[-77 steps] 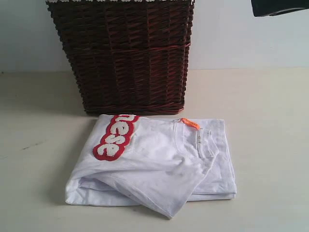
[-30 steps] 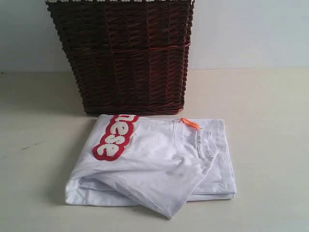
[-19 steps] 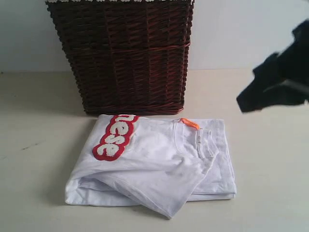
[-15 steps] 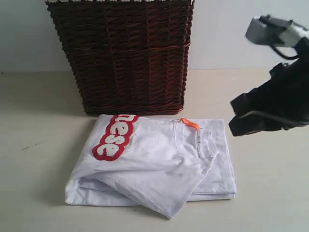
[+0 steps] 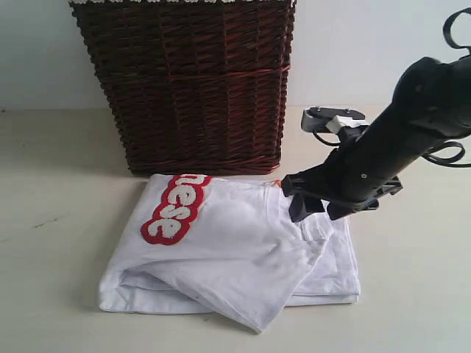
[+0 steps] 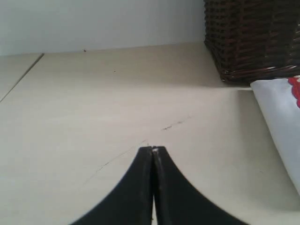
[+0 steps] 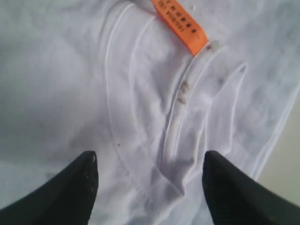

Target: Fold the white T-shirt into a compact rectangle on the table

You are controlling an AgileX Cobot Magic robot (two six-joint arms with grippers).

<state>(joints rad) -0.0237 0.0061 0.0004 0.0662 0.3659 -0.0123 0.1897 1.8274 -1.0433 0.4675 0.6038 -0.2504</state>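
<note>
The white T-shirt [image 5: 235,257] lies folded in a rough rectangle on the tabletop [image 5: 412,279], directly under the right claw [image 5: 316,212]. That claw is empty, its fingers wide apart on either side of the ribbed collar [image 7: 180,108], near the orange neck tag [image 7: 180,18]. The wicker basket [image 5: 191,81] stands beyond the claw. The left claw [image 6: 153,150], pressed closed on nothing, hangs over bare tabletop well away. Closing here may pinch only the collar's top layer, and lifting would then drag the stacked folds apart.
</note>
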